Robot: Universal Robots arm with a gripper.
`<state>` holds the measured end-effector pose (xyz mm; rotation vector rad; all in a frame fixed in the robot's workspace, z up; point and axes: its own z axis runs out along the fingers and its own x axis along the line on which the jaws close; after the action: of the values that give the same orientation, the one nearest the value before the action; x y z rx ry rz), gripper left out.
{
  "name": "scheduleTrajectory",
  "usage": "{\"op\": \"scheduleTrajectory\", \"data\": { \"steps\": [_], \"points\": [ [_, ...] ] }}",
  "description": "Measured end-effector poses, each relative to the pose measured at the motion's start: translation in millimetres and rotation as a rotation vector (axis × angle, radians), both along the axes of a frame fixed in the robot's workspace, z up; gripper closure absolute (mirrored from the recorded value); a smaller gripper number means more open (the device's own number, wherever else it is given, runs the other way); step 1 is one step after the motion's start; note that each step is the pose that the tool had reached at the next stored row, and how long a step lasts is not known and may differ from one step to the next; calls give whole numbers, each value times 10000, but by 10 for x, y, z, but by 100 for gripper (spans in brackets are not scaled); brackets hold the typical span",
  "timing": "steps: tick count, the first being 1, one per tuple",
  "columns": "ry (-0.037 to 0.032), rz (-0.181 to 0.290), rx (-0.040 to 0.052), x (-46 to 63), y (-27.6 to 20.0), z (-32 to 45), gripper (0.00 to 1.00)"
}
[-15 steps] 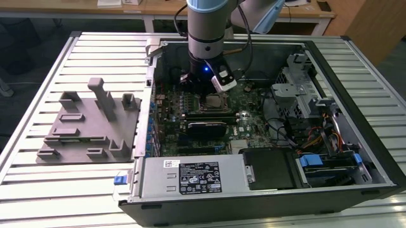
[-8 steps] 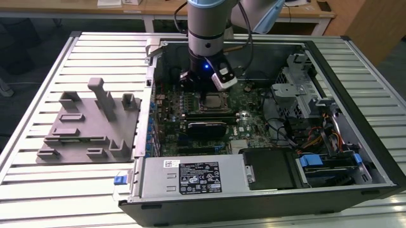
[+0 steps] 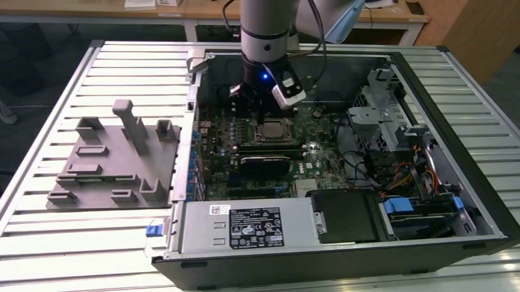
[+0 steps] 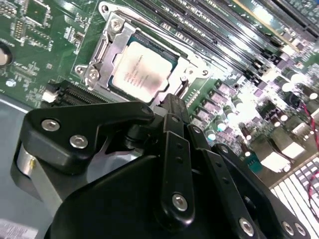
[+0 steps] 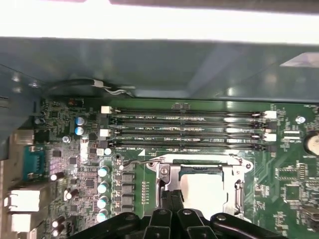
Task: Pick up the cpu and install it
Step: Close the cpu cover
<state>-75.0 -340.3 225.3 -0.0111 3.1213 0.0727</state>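
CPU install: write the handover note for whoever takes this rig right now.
Gripper: fingers shut, holding nothing, tips poised at one edge of the cpu in both wrist views; contact cannot be told.
The cpu lies flat, silvery top up, inside the socket on the motherboard in the open computer case.
Done: the cpu is out of the gripper and in the socket.
Left: unclear whether the cpu is fully seated or the socket latched.

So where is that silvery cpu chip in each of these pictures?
Exterior view: the cpu lies mid-motherboard, at the gripper's tip.
Second wrist view: the cpu lies just beyond the gripper.
First wrist view: the cpu lies between gripper and memory slots.
Shared landmark: the metal socket frame around it.
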Motion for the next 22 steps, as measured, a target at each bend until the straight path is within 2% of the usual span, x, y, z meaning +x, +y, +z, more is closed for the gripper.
{"op": "scheduleTrajectory", "data": {
  "steps": [7, 10, 16, 22],
  "points": [
    [-8, 1, -1, 0, 0, 187, 89],
    [-19, 0, -1, 0, 0, 242, 89],
    [-20, 1, -3, 6, 0, 245, 89],
    [-21, 1, 0, 147, 0, 245, 89]
  ]
}}
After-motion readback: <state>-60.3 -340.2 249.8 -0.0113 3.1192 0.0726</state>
